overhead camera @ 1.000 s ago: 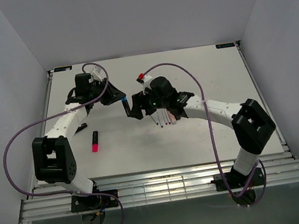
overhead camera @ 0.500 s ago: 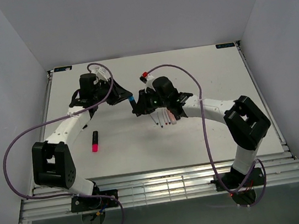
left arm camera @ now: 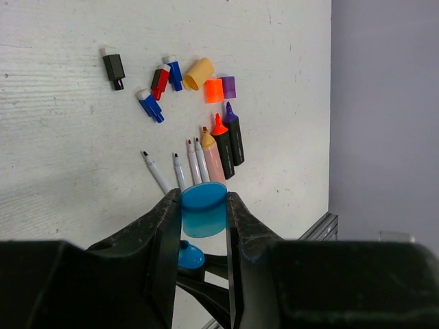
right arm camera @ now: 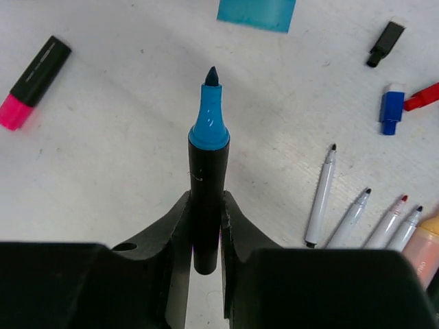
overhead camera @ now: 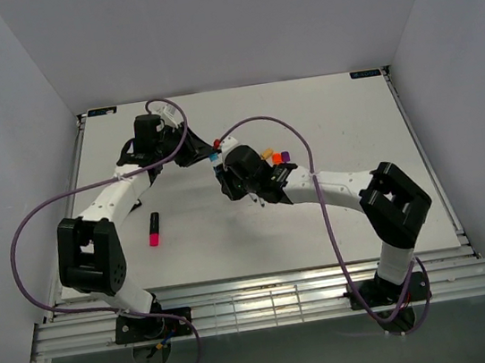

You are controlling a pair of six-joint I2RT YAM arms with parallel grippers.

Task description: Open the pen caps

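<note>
Clamping left gripper (left arm camera: 204, 200): around stubby blue plastic cap (left arm camera: 204, 214), holding it clear.
Right gripper (right arm camera: 206, 205): pinching black blue-tipped marker barrel (right arm camera: 208, 168) as anchor.

The blue cap (left arm camera: 204, 212) is glowing a see-through sky blue between the black fingers (left arm camera: 163, 229) of the left gripper (left arm camera: 204, 197). The black marker (right arm camera: 208, 164) is showing a bright blue collar and a dark navy tip above the black right gripper (right arm camera: 206, 205). The table (left arm camera: 62, 157) is looking white with faint grey grain. Loose on it, an orange cap (left arm camera: 214, 90), a purple cap (left arm camera: 228, 87) and a yellow cap (left arm camera: 198, 73) are standing out. The thin pens (left arm camera: 158, 173) are looking white with dark tips. A second marker (overhead camera: 153, 229) is wearing hot pink on a black barrel. The left arm (overhead camera: 109, 198) is showing white shells and black joints.
</note>
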